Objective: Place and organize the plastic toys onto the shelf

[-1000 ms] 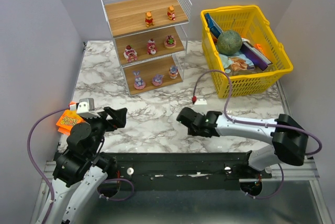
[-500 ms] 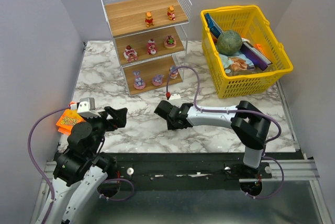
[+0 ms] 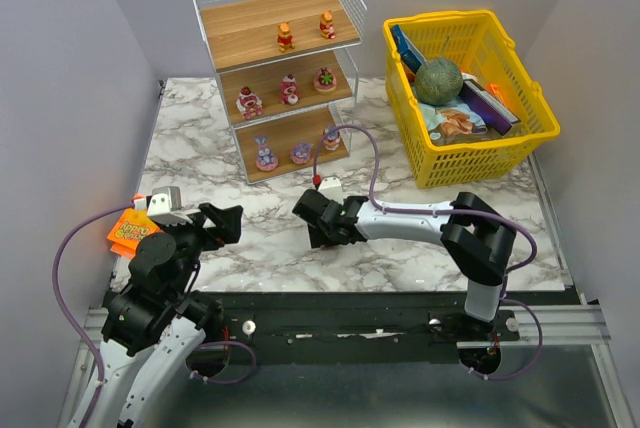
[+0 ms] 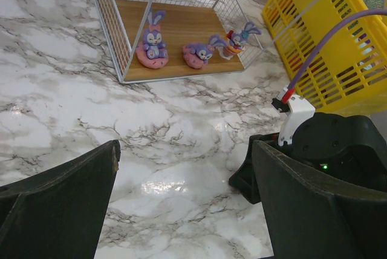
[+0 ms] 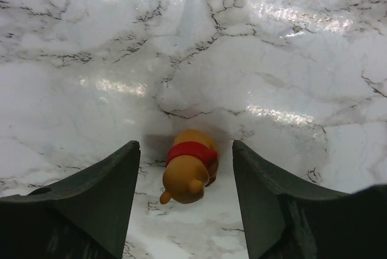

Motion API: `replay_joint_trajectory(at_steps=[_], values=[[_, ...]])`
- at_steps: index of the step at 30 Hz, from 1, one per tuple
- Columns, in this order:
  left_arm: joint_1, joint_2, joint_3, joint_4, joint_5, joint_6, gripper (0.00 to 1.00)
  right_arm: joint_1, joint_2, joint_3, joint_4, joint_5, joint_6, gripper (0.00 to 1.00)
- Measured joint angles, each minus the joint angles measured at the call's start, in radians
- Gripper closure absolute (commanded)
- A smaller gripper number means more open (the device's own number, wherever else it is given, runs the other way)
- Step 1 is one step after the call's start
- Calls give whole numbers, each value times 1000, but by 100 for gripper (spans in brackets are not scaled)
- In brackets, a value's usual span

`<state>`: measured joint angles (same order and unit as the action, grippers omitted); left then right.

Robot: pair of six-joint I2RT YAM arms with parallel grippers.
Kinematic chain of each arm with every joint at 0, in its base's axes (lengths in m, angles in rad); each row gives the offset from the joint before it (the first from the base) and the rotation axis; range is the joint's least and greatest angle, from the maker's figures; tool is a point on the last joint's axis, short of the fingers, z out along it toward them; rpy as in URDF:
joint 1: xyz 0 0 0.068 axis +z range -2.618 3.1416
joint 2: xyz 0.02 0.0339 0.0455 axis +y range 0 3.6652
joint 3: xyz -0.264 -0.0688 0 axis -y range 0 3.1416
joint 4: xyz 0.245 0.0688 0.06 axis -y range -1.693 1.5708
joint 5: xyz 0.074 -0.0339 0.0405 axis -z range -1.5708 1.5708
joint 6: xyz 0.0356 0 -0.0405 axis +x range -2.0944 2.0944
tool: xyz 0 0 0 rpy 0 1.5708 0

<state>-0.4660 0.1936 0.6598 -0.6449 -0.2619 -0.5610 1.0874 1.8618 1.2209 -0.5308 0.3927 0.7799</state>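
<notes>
Now the right pincer [image 5: 184, 145] is spread wide, and a little yellow bear [image 5: 188, 173] lies on the desk [image 5: 91, 29] between its fingers. The left pincer [image 4: 185, 150] is spread too.

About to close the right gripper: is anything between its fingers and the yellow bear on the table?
Nothing visible. The yellow bear rests alone in the gap between the open fingers of the right gripper.

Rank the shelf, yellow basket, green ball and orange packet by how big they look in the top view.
1. shelf
2. yellow basket, somewhat smaller
3. green ball and orange packet: these look about alike, and the packet is partly hidden, so I won't rank them.
</notes>
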Motion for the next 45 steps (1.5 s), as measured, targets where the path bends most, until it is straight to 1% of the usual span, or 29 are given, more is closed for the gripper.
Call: replay_joint_trajectory(at_steps=[2,6,8,11,16,18,23,25,27,32,37,41,45], values=[[0,0,0,0,0,0,1,0,0,4,3,0,-2,25],[0,0,0,0,0,0,1,0,-11,1,13,3,-23,22],[0,0,0,0,0,0,1,0,-50,-34,50,3,-67,22],[0,0,0,0,0,0,1,0,-150,-122,126,0,-156,21],[0,0,0,0,-1,0,1,0,-314,-311,335,-26,-298,21],[0,0,0,0,-1,0,1,0,-372,-409,451,-44,-351,21],[0,0,0,0,-1,0,1,0,-464,-680,813,-89,-442,21],[0,0,0,0,-1,0,1,3,-463,-753,930,-98,-467,22],[0,0,0,0,-1,0,1,13,-450,-793,1022,-100,-488,23],[0,1,0,0,-1,0,1,46,-381,-821,1237,-103,-530,23],[0,9,0,0,-1,0,1,63,-282,-863,1414,-85,-558,25],[0,12,0,0,-1,0,1,68,-233,-924,1530,-44,-575,25],[0,14,0,0,-1,0,1,69,-208,-934,1589,-20,-587,26]])
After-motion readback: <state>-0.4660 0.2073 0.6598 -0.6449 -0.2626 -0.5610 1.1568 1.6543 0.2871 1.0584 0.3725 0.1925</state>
